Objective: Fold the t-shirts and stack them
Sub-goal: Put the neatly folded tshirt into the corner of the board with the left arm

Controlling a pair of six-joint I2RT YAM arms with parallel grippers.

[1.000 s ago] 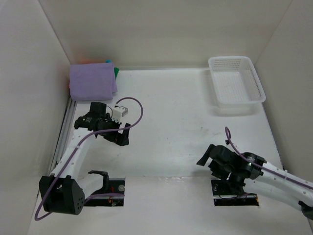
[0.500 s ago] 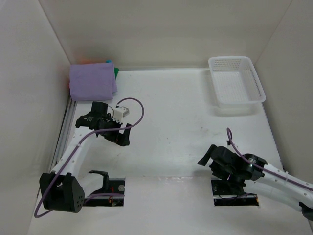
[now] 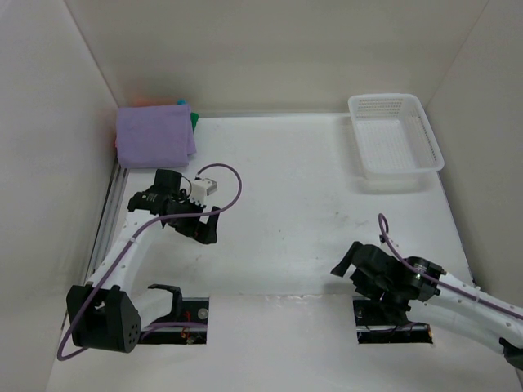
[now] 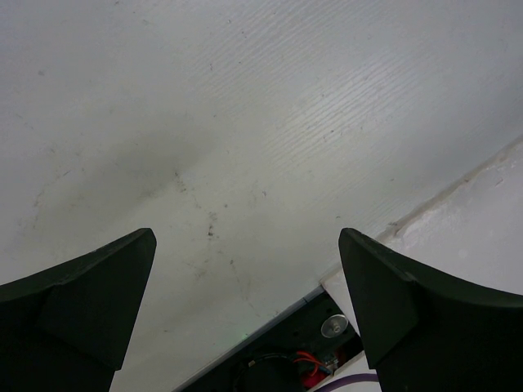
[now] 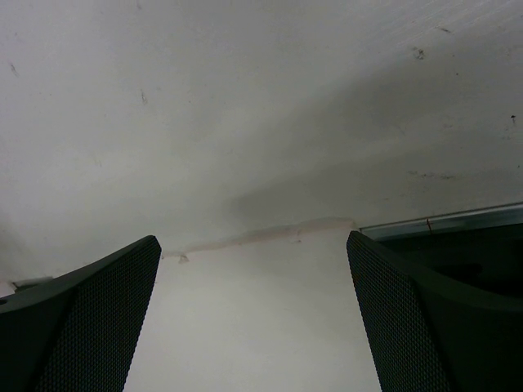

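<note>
Progress looks to be at or near its end: the t-shirts [image 3: 155,136] sit as one folded pile in the far left corner of the counter [image 3: 286,180], tight against the walls. The lavender shirt [image 3: 154,131] lies flat on top, squared off. A sliver of orange [image 3: 140,104] and a bit of teal [image 3: 181,102] peek out along the back edge, and dark green [image 3: 194,119] shows at the pile's right side, so all four colours seem accounted for. No shirt shows anywhere else in the overhead view, and the white mesh basket [image 3: 384,98] stands well apart at the far right. Judging from this, little is left beyond perhaps tidying the pile. The left arm reaches forward along the left side. The left gripper [image 3: 189,227] is tipped down over bare counter, near the pile but not touching it. Its wrist view shows the left gripper [image 4: 245,245] with jaws wide apart and nothing between them. The right arm is folded low close to its base, and the right gripper [image 3: 350,268] hovers just over the near edge. Its own camera shows the right gripper [image 5: 253,245] spread wide too, holding nothing.
</note>
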